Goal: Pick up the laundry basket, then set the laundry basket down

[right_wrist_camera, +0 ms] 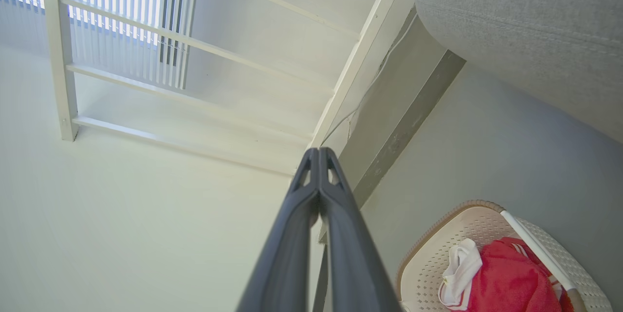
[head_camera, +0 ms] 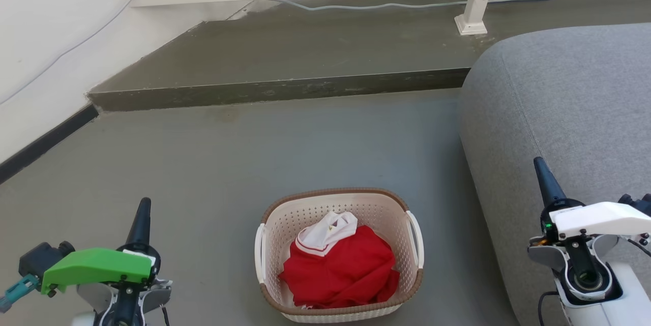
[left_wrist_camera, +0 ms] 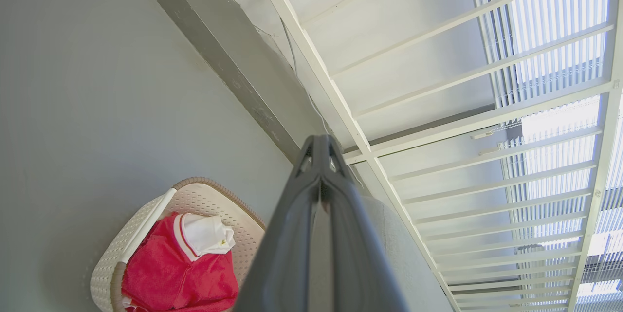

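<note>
Laundry basket (head_camera: 339,255) holding red shirt (head_camera: 341,270); grey sofa (head_camera: 569,127) just right of it, raised step (head_camera: 279,89) beyond. Left gripper (head_camera: 144,209) and right gripper (head_camera: 543,176) flank it, both closed, empty.

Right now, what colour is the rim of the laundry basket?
Brown, woven-look. The rim of the laundry basket shows best in the head view.

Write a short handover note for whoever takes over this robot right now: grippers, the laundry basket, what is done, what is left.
Left gripper: shut, empty, clear of the basket.
Right gripper: shut, empty, beside the grey sofa.
Laundry basket: upright on the floor between the two arms, red shirt inside; neither gripper touches it.
Done: basket picked up and set back down.
Left: nothing but drawing the arms back.
</note>
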Robot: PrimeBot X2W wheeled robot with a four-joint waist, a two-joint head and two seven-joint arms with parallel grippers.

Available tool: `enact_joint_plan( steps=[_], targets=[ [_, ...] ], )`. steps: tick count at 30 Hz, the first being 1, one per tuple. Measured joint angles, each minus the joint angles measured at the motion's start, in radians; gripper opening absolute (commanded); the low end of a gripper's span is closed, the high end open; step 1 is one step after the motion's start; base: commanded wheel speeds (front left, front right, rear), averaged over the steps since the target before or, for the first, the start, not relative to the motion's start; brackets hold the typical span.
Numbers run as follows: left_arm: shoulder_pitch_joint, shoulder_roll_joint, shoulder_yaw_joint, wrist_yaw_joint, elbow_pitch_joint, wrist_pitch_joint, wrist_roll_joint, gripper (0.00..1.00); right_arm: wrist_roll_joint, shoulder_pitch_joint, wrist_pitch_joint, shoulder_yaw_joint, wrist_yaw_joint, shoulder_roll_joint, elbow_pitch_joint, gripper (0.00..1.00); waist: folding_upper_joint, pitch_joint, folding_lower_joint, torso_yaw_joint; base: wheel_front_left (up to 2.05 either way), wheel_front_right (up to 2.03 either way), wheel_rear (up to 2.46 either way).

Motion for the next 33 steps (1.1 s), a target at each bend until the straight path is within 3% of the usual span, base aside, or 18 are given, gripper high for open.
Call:
enact_joint_plan(
  steps=[33],
  targets=[
    [0.000,-0.007,0.101,-0.044,0.001,0.110,-0.362,0.00,0.366,0.002,0.109,-0.149,0.053,0.042,-0.002,0.00,0.0000,-0.017,0.0000,0.005,0.00,0.00,0.00]
  ],
)
